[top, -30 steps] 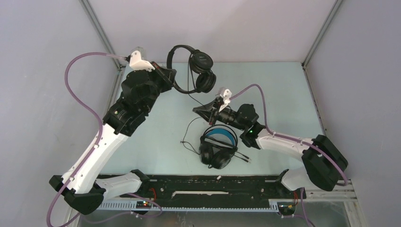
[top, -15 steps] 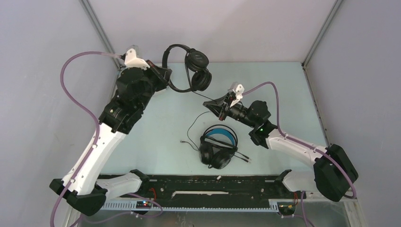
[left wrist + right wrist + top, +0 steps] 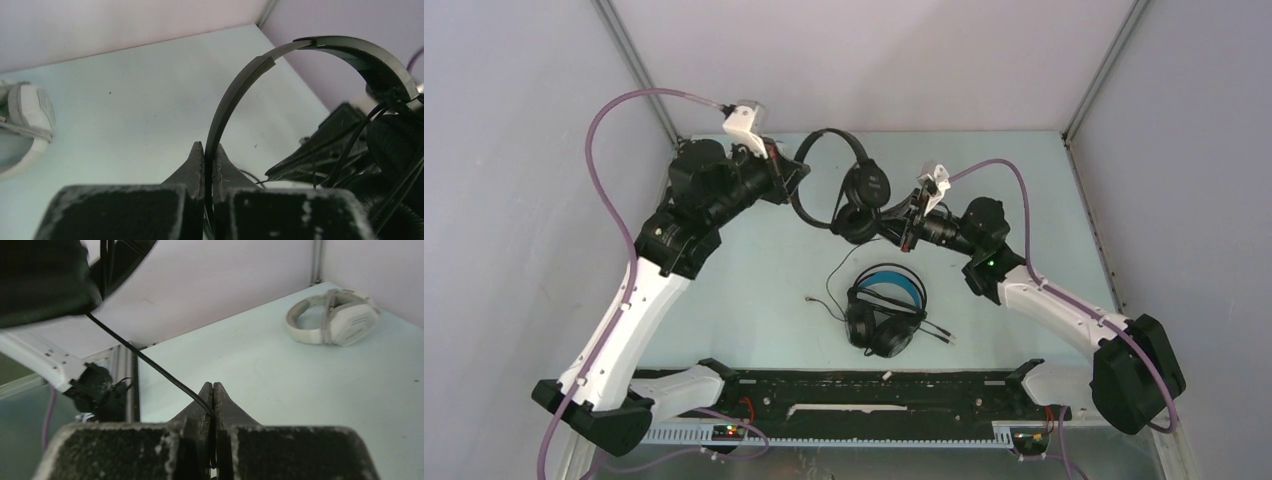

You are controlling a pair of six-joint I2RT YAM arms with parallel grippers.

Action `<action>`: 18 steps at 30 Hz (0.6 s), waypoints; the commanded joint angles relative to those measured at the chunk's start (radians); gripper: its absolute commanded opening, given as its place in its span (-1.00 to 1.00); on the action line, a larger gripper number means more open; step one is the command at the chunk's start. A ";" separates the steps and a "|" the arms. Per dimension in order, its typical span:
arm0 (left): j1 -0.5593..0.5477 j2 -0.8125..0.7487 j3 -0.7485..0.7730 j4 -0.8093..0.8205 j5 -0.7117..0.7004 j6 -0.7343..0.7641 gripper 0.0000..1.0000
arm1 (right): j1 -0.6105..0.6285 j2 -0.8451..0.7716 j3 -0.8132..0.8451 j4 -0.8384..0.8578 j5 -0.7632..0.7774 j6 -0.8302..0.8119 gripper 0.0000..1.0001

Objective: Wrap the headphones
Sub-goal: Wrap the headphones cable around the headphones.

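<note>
The small thin black headphones (image 3: 867,186) hang above the back of the table. My left gripper (image 3: 796,178) is shut on their thin headband (image 3: 240,85), which runs up between the jaws (image 3: 206,145). My right gripper (image 3: 886,212) sits just right of the earcups, shut on their thin black cord (image 3: 150,365) at the jaw tips (image 3: 212,385). A bulky black pair with a blue-lined headband (image 3: 884,310) lies on the table below. The white-grey pair (image 3: 332,317) lies near the back corner (image 3: 25,120); the left arm hides it in the top view.
A loose cord end (image 3: 824,292) trails on the pale table (image 3: 1024,200) left of the bulky pair. Grey enclosure walls with corner posts (image 3: 639,75) close in the back and sides. The black base rail (image 3: 874,385) runs along the near edge.
My left arm has swung the thin headphones rightward and lower, toward the right gripper. My right gripper has moved right and farther back, coming up beside the earcups with the cord.
</note>
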 commanded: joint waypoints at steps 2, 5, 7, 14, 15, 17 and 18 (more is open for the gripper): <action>0.009 -0.007 0.019 -0.063 0.258 0.334 -1.00 | -0.052 -0.042 0.104 -0.241 -0.159 0.077 -1.00; 0.008 -0.018 -0.021 -0.095 0.308 0.484 -1.00 | -0.068 -0.060 0.121 -0.336 -0.259 0.123 -1.00; 0.008 -0.027 -0.048 -0.112 0.350 0.584 -1.00 | -0.084 -0.071 0.123 -0.391 -0.333 0.162 -1.00; 0.008 -0.012 -0.076 -0.217 0.474 0.879 -1.00 | -0.115 -0.098 0.163 -0.597 -0.492 0.221 -1.00; 0.008 -0.002 -0.062 -0.242 0.490 0.917 -1.00 | -0.118 -0.100 0.171 -0.604 -0.511 0.230 -1.00; 0.008 0.022 -0.028 -0.284 0.496 0.942 -1.00 | -0.121 -0.105 0.181 -0.600 -0.509 0.257 -1.00; 0.008 0.031 -0.017 -0.288 0.492 0.944 -1.00 | -0.121 -0.105 0.181 -0.587 -0.510 0.273 -1.00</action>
